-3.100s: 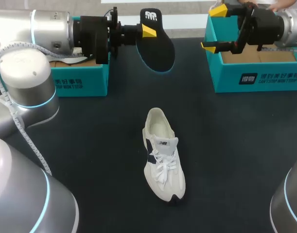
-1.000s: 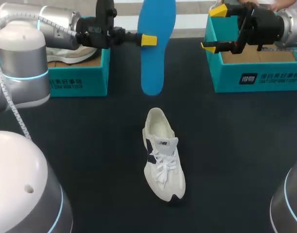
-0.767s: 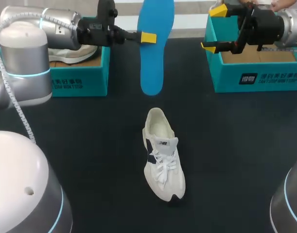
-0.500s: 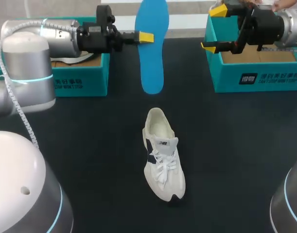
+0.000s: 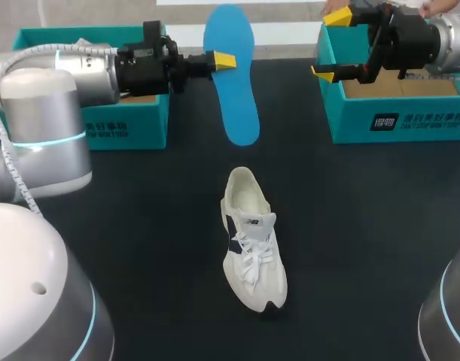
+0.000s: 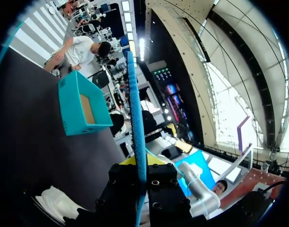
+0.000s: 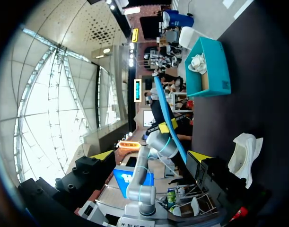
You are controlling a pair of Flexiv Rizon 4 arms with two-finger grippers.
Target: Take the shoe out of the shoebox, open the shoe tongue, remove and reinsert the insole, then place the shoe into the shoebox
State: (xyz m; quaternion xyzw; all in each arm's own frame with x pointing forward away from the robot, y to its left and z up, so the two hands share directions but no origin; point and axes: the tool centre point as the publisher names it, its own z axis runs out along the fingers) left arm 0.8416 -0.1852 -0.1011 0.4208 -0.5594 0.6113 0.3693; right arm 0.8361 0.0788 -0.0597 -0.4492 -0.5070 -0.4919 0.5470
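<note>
Two fingers of the left gripper pinch the blue insole edge-on, seemingly near its broader end. The white shoe lies well apart from that gripper, nearer the robot. The right gripper hangs spread wide by the right shoebox.

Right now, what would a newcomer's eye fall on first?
The bright blue insole, held up by the left gripper at the table's far side. Nearer the robot, a white shoe lies mid-table, laces up. The right gripper hangs open at the right teal box.
</note>
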